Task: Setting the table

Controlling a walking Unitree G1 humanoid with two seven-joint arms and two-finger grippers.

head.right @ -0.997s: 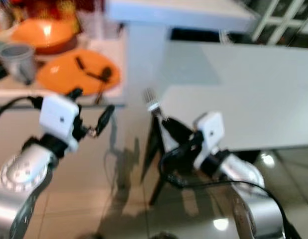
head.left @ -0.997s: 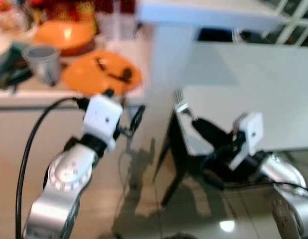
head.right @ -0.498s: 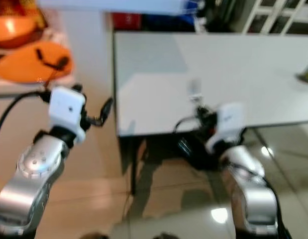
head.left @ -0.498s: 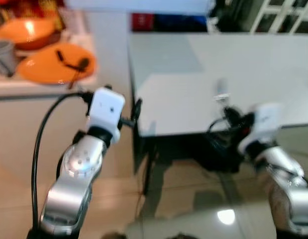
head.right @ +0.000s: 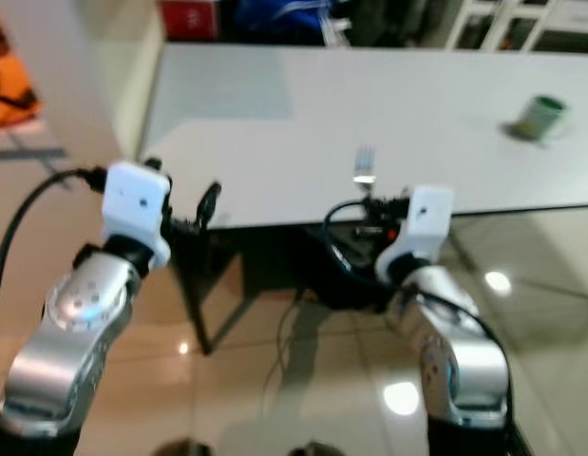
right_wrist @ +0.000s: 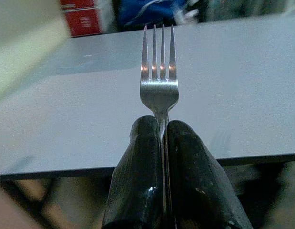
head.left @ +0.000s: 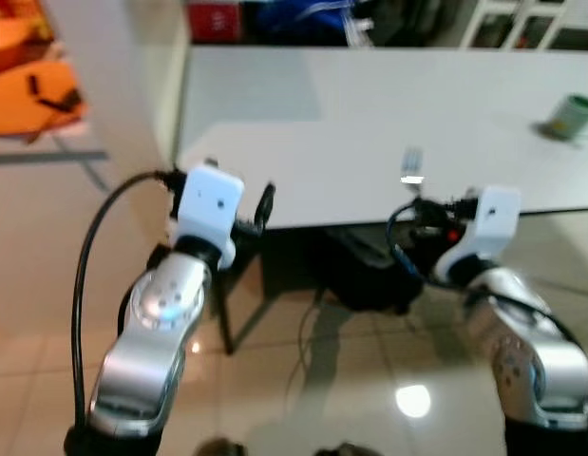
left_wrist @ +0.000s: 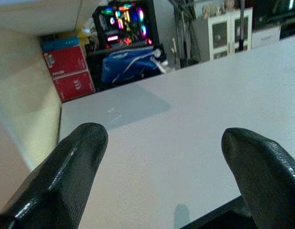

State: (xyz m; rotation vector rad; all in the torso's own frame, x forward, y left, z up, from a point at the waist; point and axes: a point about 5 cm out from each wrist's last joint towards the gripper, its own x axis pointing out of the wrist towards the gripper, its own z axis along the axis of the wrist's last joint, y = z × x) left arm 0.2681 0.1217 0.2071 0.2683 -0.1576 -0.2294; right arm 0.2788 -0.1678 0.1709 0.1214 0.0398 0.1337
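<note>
My right gripper (right_wrist: 161, 125) is shut on the handle of a silver fork (right_wrist: 159, 71), tines pointing away over the front edge of the white table (head.left: 369, 123). In the left eye view the fork (head.left: 411, 168) stands up just ahead of the right gripper (head.left: 425, 204), above the table's near edge. The left gripper (head.left: 263, 205) is held up by the table's front left corner. In its wrist view the two black fingers (left_wrist: 73, 167) stand wide apart with nothing between them, facing across the table top (left_wrist: 176, 138).
A green cup (head.left: 571, 116) stands on the table at the far right. An orange plate (head.left: 32, 95) with dark utensils lies on a counter at far left, past a pale pillar (head.left: 113, 76). Red boxes and a blue bag (left_wrist: 130, 64) sit behind the table. Glossy tiled floor lies below.
The whole view has swung right: the counter and orange plates slid off to the left, and the table now lies straight ahead. The right gripper still holds the fork.
</note>
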